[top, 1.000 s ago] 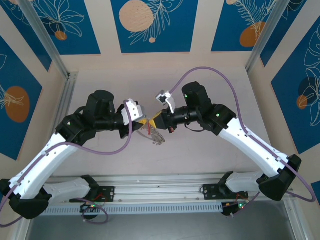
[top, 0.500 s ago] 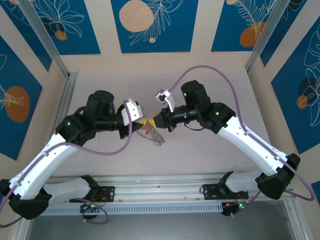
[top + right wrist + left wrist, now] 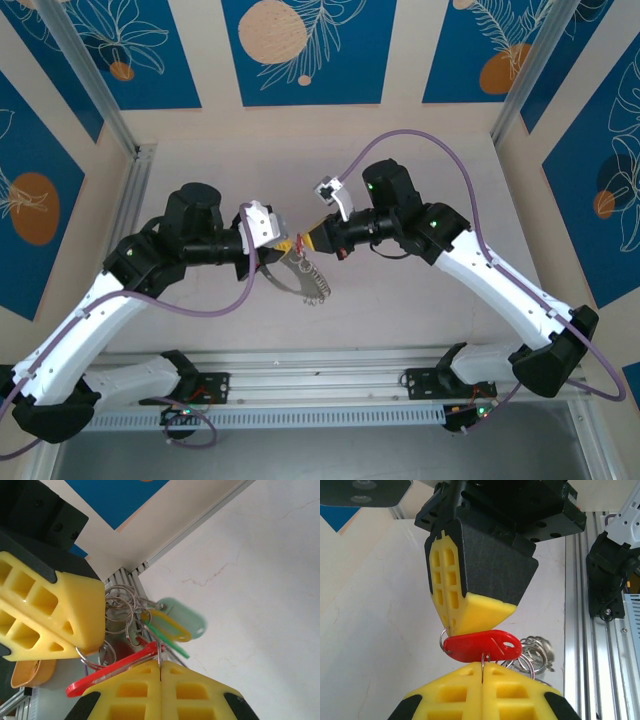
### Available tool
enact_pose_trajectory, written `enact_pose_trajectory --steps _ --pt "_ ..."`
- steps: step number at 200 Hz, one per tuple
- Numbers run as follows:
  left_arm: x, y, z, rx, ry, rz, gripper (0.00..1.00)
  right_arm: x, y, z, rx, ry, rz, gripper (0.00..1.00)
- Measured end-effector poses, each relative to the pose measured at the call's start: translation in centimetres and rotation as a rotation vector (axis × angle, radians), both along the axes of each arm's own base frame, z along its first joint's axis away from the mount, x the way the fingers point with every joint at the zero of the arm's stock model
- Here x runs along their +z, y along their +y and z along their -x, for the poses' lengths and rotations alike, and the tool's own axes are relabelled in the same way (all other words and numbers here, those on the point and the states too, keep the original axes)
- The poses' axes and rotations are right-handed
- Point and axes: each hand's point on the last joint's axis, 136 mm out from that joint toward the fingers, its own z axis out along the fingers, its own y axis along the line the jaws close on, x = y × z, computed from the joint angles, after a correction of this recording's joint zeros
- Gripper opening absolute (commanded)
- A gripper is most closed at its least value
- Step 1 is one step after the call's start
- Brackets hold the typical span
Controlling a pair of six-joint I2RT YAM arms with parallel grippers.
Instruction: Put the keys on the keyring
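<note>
My left gripper (image 3: pixel 284 250) and right gripper (image 3: pixel 306 243) meet tip to tip above the table, both shut. In the left wrist view my left gripper (image 3: pixel 482 666) pinches a thin metal wire of the keyring (image 3: pixel 306 281), whose loop hangs below. The red key (image 3: pixel 480 646) lies across between the two grippers. My right gripper (image 3: pixel 160 666) is shut on a thin ring wire right at the red key (image 3: pixel 112 671). A yellow key (image 3: pixel 167 625) and green keys (image 3: pixel 190 621) dangle beyond it on small rings (image 3: pixel 120 611).
The pale tabletop (image 3: pixel 400 300) lies under the hanging bunch. An aluminium rail (image 3: pixel 320 375) runs along the near edge between the arm bases. Purple cables (image 3: pixel 430 145) loop off both arms.
My left arm has drawn back a little to the left. The hanging keyring has swung out and spread wider below the grippers. Both grippers have stayed shut.
</note>
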Motion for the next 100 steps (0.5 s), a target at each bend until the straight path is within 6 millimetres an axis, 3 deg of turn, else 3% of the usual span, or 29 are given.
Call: enact_pose_trajectory --steps 39,100 --pt "0.0 0.0 0.0 0.002 -0.001 -0.001 0.00 0.2 -0.1 0.3 0.003 -0.038 -0.006 0.00" --pt "-0.3 0.5 -1.0 0.055 -0.025 -0.027 0.00 1.6 -1.8 2.6 0.013 -0.220 0.050 0.00"
